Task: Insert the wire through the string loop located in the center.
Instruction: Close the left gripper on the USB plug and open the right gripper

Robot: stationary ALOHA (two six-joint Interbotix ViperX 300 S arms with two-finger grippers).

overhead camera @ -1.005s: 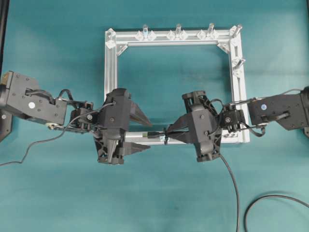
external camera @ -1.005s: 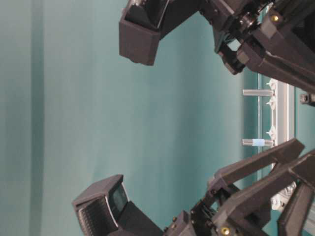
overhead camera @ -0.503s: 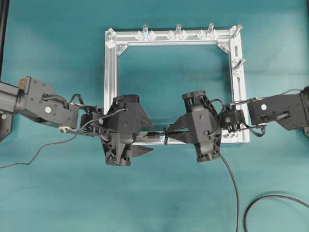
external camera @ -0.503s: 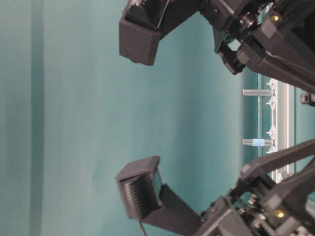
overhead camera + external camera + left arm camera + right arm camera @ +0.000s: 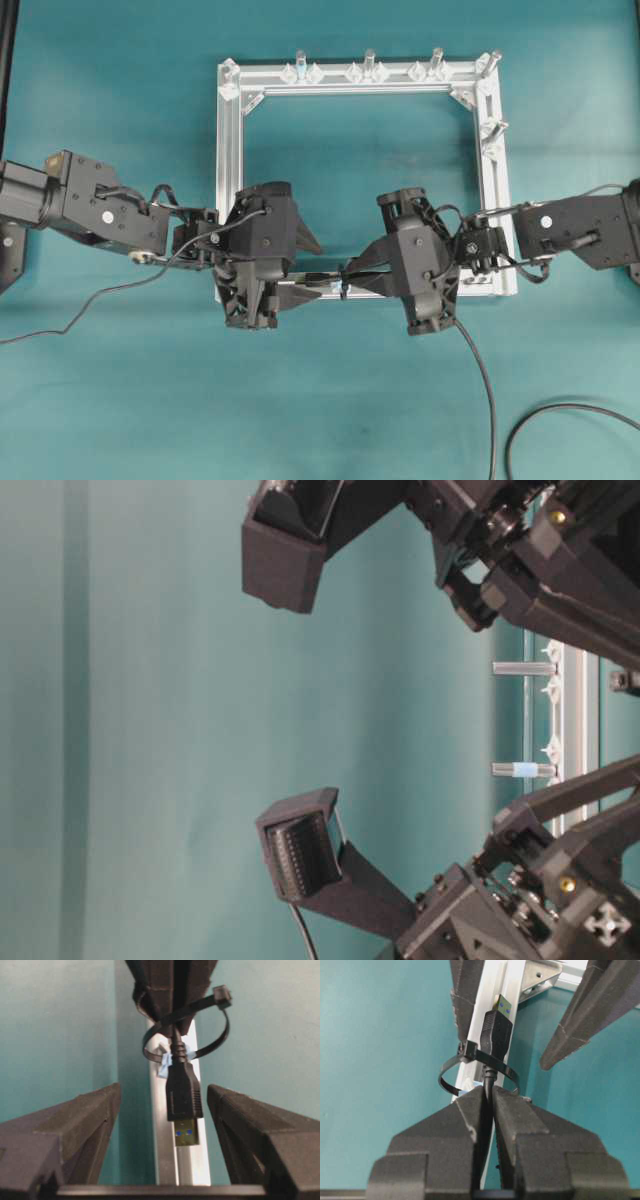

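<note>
Here the wire (image 5: 488,1092) (cable pinched) hides inside the right gripper (image 5: 489,1105).

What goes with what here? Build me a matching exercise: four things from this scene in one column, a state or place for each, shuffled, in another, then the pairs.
1. left gripper
2. right gripper
3. USB plug
4. aluminium frame

A. shut on the wire
B. lying flat on the teal table
C. open, fingers either side of the plug
D. poking through the string loop

Pairs: 1-C, 2-A, 3-D, 4-B
</note>
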